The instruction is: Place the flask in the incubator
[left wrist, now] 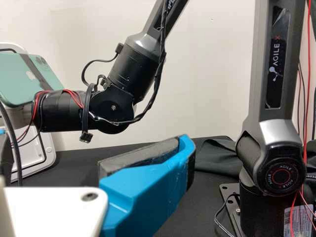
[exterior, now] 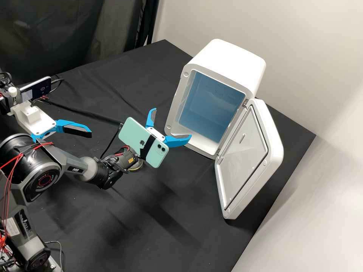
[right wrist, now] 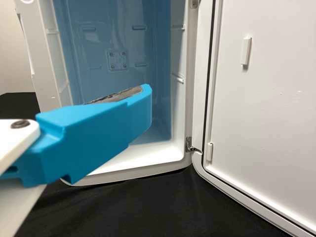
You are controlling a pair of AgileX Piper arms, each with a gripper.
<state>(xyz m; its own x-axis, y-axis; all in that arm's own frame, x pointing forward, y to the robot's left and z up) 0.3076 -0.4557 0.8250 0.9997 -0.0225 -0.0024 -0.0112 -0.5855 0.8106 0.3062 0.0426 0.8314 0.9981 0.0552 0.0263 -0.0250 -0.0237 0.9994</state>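
Note:
A white incubator (exterior: 227,64) stands at the back right of the black bench (exterior: 151,219). Its door (exterior: 249,158) hangs wide open to the right, and the pale blue chamber (exterior: 211,102) has nothing inside. My right gripper (exterior: 170,124) is open just in front of the opening, level with its lower left corner, holding nothing. In the right wrist view one blue finger (right wrist: 98,128) points into the chamber (right wrist: 113,49), with the door (right wrist: 266,98) beside it. My left gripper (exterior: 70,133) hovers open and holds nothing at the far left, well away from the incubator.
A mint green phone (exterior: 143,141) is strapped on the right arm's wrist. A second phone (exterior: 36,90), with cables, is mounted on the left arm's wrist. The bench ends just right of the open door. In the left wrist view an arm's base column (left wrist: 271,148) stands close by.

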